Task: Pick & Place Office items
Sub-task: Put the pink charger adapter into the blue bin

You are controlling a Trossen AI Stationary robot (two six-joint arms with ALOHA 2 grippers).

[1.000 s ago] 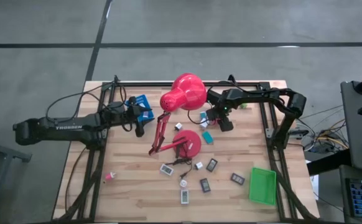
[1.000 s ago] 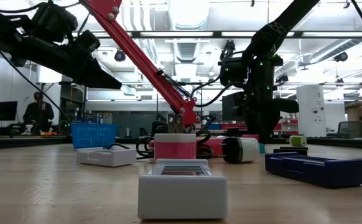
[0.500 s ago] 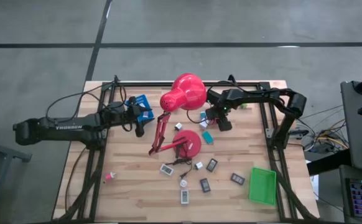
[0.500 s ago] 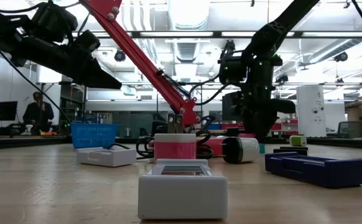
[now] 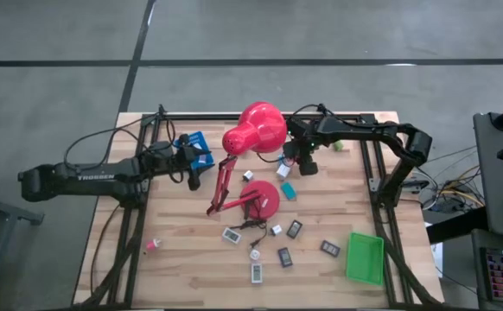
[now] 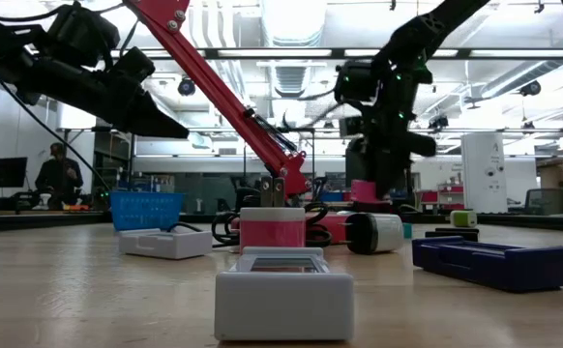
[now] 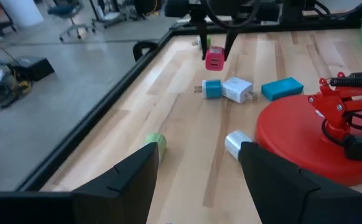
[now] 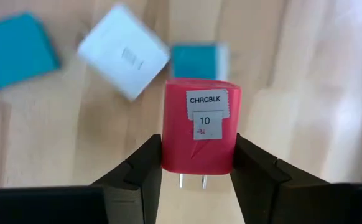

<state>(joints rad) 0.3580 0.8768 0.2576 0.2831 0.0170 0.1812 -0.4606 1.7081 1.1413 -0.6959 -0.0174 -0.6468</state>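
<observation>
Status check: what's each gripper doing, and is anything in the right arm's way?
Right gripper shut on pink charger block, lifted clear of table. Left gripper open, empty, waiting near blue tray. Red lamp close beside right arm; white and teal blocks below.

A white sticker on the pink charger block [image 8: 198, 126], which sits between the right gripper's [image 8: 196, 163] jaws, reads "CHRGBLK". A second small white label just below it, on the same face and nearer the jaws' roots, carries the number "10", with a small red mark under it that cannot be made out. In the high view, white lettering along the left arm [image 5: 96, 177], well back from its jaws, appears to read "TROSSEN", though only part of it is legible.
</observation>
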